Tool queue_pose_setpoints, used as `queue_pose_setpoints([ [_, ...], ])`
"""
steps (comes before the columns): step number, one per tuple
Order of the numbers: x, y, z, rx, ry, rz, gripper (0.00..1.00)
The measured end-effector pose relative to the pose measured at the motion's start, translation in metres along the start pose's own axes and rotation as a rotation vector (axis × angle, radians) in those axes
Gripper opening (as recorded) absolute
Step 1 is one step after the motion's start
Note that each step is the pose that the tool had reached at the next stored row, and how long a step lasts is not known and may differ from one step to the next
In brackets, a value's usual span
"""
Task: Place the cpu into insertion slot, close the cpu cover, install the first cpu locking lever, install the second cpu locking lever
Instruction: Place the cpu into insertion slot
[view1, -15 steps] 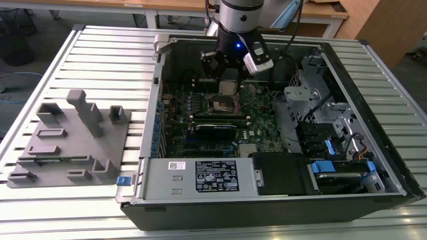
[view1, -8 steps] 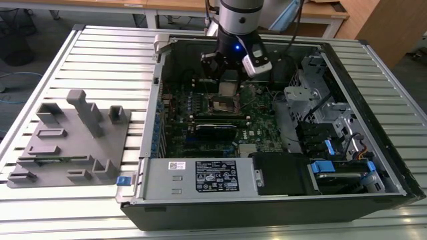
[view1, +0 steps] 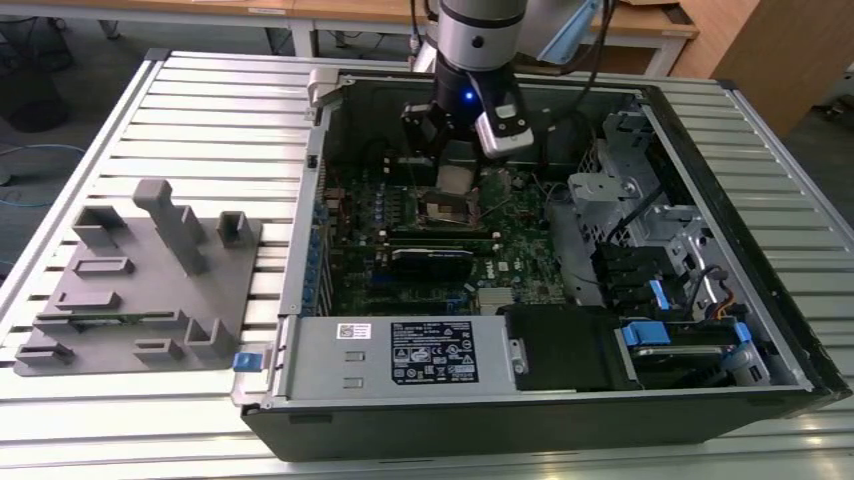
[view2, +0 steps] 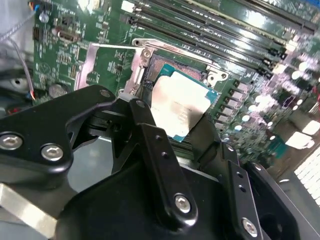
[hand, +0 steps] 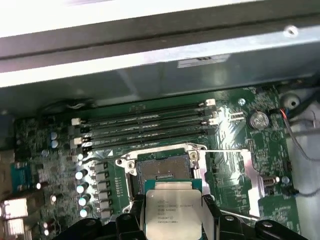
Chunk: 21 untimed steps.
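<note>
**CPU: held over socket, not yet seated**

Item: the cpu (hand: 172, 212), silvery top uppermost, clamped edge to edge between the fingers (view2: 147, 135) of the gripper (view2: 177, 127).

Position: just above the insertion slot (hand: 161, 167) and apart from it. In the exterior view it sits at twelve o'clock of the slot.

Slot: bare, dark inside its metal frame.

The cpu cover (hand: 248, 172): swung open, lying beside the slot.

Locking levers: unlatched.

Surroundings: memory slots (hand: 145, 125) run beside the socket. The board sits inside the open computer case (view1: 310, 200). A grey fixture (view1: 134, 290) lies at nine o'clock of the case on the slatted counter (view1: 200, 110).

Status, as judged: placement is under way. The cover and both levers are outstanding.
</note>
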<state>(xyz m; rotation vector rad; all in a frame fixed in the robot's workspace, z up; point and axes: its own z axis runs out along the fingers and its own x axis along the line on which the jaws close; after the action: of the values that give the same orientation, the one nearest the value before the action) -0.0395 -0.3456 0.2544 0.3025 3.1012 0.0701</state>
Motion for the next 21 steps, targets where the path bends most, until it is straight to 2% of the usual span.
queue_pose_setpoints([
  [3,0.0000,0.0000,0.0006,0.0011,-0.0027,0.055,0.54],
  [4,0.0000,0.0000,0.0010,0.0018,-0.0043,0.091,0.54],
  [21,0.0001,-0.0002,0.0033,0.0082,-0.0189,0.400,0.54],
])
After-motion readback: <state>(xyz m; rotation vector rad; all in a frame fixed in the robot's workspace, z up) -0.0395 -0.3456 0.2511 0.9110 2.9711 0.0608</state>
